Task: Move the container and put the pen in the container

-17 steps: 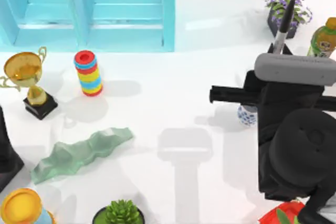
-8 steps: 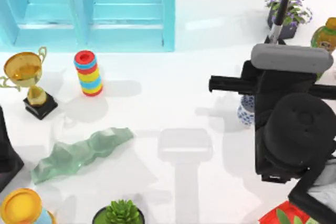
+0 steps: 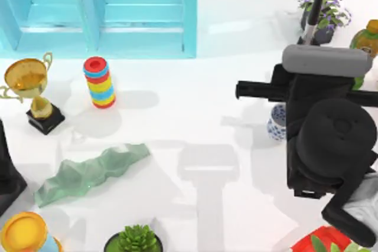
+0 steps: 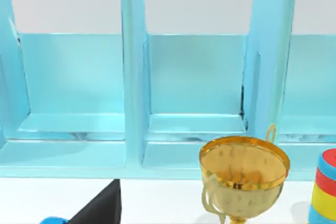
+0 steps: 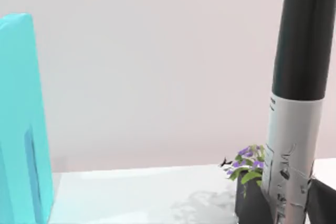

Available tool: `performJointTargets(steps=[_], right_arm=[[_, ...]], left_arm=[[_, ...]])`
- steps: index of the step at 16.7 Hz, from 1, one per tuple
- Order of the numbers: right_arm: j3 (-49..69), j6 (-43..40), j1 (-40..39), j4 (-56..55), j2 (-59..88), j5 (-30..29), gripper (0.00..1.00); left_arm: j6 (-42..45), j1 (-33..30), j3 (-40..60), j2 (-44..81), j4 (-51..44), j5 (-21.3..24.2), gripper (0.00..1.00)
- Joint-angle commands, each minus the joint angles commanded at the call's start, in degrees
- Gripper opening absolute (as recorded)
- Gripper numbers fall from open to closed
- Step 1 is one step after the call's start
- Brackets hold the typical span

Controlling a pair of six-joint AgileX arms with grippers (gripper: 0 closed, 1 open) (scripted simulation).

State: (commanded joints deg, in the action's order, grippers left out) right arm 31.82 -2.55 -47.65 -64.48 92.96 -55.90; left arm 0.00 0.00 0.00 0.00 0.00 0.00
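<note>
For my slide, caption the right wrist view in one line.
Right gripper holds the pen upright, purple-flowered plant behind.

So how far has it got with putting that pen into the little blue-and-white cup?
Picked up already: the pen is off the table, held upright by the right gripper. In hand: the right arm carries it above the right side of the table, close to the blue-and-white cup, which peeks out beside the arm. Left: lowering the pen into the cup. The left arm sits parked at the table's left edge.

Glossy gold trophy [image 4: 244, 174] (metallic sheen)
</note>
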Motion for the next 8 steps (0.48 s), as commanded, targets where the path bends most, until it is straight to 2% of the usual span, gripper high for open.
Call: performJointTargets(steps=[8], right_arm=[[0.0,0.0,0.0,0.0,0.0,0.0,0.75]], left_arm=[[0.0,0.0,0.0,0.0,0.0,0.0,1.0]])
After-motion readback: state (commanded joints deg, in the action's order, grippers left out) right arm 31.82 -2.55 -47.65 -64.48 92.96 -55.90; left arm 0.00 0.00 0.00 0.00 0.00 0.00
